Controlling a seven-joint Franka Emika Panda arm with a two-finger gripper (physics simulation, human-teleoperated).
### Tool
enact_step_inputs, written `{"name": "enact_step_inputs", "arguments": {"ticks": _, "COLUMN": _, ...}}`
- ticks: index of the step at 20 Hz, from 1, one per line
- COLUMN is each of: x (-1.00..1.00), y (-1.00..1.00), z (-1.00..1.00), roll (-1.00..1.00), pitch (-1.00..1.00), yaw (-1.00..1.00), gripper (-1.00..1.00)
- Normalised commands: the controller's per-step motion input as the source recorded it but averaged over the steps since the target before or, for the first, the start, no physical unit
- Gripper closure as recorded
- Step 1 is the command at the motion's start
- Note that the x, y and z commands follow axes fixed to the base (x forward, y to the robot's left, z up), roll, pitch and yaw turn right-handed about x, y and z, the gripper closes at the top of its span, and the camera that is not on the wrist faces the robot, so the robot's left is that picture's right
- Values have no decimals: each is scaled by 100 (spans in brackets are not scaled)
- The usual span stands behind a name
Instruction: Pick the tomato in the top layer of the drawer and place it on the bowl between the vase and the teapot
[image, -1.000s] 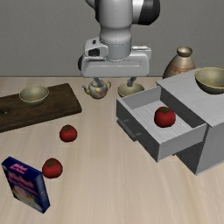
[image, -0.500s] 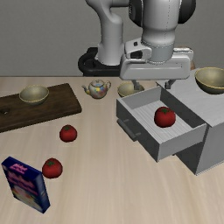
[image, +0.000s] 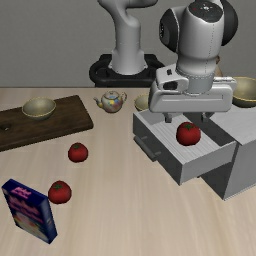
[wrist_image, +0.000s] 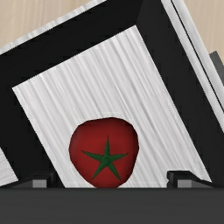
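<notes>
So far, by my reading, nothing of the task is finished. The tomato (image: 187, 133) lies on the pale floor of the open top drawer (image: 157, 150), right of centre in the exterior view. The gripper (image: 190, 116) hangs just above it, released. From the wrist view both fingertips (wrist_image: 39, 181) stand wide apart, with the fruit between them and touched by neither. What is left, as I judge it, is the whole rest: come down, close on the fruit, lift it clear of the drawer walls, carry it over and set it down.

Across the exterior view from the left, a blue box (image: 29, 208) lies at the lower left. A dark board (image: 62, 122) at the upper left carries a small bowl (image: 39, 107). Two loose red fruits sit on the surface (image: 110, 205), one (image: 78, 152) near the board and one (image: 60, 191) beside the box. The teapot (image: 110, 101) comes next, and just right of it the tan bowl (image: 144, 102), which I take for the goal. At the right stands the grey cabinet (image: 238, 165), with a wide bowl (image: 245, 93) on top. The surface is light wood, and the wall (image: 40, 40) behind is plain grey.
</notes>
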Motion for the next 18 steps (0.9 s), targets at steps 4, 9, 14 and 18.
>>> {"name": "enact_step_inputs", "arguments": {"ticks": 4, "x": 0, "y": 0, "z": -100, "roll": 0, "pitch": 0, "yaw": 0, "gripper": -100}}
{"name": "enact_step_inputs", "arguments": {"ticks": 9, "x": 0, "y": 0, "z": -20, "roll": 0, "pitch": 0, "yaw": 0, "gripper": 100}}
{"name": "enact_step_inputs", "arguments": {"ticks": 14, "x": 0, "y": 0, "z": 0, "roll": 0, "pitch": 0, "yaw": 0, "gripper": 100}}
{"name": "enact_step_inputs", "arguments": {"ticks": 18, "x": 0, "y": 0, "z": 0, "roll": 0, "pitch": 0, "yaw": 0, "gripper": 100}}
